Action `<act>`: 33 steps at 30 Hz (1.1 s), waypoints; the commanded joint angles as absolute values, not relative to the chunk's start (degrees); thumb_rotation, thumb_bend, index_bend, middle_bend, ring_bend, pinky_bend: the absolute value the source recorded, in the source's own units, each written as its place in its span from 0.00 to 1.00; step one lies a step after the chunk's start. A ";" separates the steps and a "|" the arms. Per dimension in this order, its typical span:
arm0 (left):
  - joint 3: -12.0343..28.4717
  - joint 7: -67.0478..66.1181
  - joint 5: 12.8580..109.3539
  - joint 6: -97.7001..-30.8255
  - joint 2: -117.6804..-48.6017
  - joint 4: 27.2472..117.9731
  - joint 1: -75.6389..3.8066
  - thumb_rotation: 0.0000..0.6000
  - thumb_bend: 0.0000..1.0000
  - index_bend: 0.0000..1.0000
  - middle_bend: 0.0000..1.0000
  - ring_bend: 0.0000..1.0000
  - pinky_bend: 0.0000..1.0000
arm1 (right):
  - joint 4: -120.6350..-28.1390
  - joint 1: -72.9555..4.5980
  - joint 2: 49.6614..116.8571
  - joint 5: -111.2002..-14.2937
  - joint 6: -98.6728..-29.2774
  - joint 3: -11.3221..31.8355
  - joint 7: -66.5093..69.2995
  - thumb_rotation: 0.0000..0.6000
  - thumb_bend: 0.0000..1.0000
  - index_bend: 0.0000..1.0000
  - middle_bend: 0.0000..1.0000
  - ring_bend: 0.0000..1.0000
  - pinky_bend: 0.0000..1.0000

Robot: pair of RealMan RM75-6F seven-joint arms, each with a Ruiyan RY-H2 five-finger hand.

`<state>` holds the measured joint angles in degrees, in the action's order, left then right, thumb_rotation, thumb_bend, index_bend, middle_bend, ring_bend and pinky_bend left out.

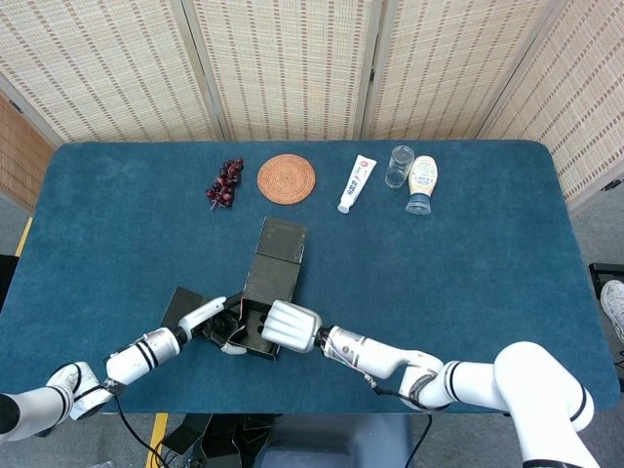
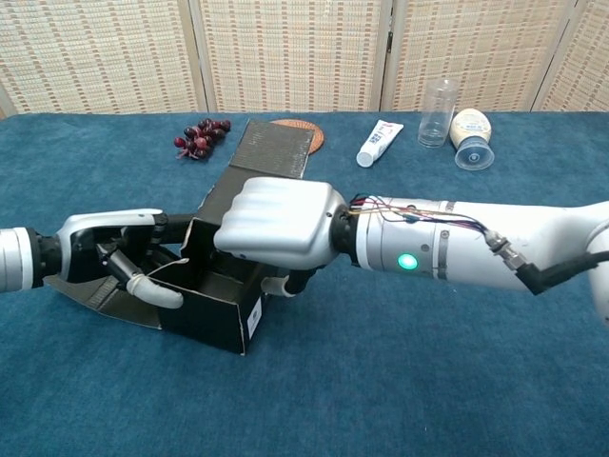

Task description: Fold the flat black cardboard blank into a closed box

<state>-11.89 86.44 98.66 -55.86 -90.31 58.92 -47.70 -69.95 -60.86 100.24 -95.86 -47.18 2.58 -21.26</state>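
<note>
The black cardboard box (image 2: 217, 312) (image 1: 270, 284) stands half formed near the table's front edge, its top open. Its lid flap (image 2: 276, 149) (image 1: 281, 241) slants up and away toward the back. A side flap (image 2: 105, 297) (image 1: 181, 306) lies spread flat at the left end. My right hand (image 2: 277, 224) (image 1: 291, 326) sits over the box's right part with its thumb reaching down at the right end wall. At the box's left end, my left hand (image 2: 122, 255) (image 1: 218, 317) holds the end wall, its fingers reaching inside. The box's interior is partly hidden by my right hand.
Along the back of the blue table (image 1: 468, 253) lie a bunch of dark grapes (image 1: 225, 182), a woven round coaster (image 1: 287, 178), a white tube (image 1: 357, 183), a clear glass (image 1: 399, 166) and an upturned squeeze bottle (image 1: 421, 182).
</note>
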 commanded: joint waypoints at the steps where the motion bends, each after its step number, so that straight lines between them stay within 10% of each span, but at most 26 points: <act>1: -12.26 86.79 99.02 -56.13 -90.18 58.91 -47.87 1.00 0.14 0.06 0.07 0.60 0.92 | -70.05 -61.17 100.08 -95.72 -46.72 2.65 -21.17 1.00 0.45 0.63 0.59 0.70 0.78; 17: -12.44 84.22 98.13 -56.01 -90.38 59.76 -47.87 1.00 0.14 0.03 0.05 0.60 0.92 | -71.43 -61.81 98.35 -94.44 -45.00 2.88 -22.90 1.00 0.49 0.75 0.65 0.71 0.78; 33: -8.78 73.70 92.32 -53.12 -89.92 65.06 -46.40 1.00 0.14 0.00 0.04 0.61 0.92 | -76.40 -57.73 95.05 -89.04 -47.81 4.64 -32.58 1.00 0.22 0.03 0.14 0.64 0.78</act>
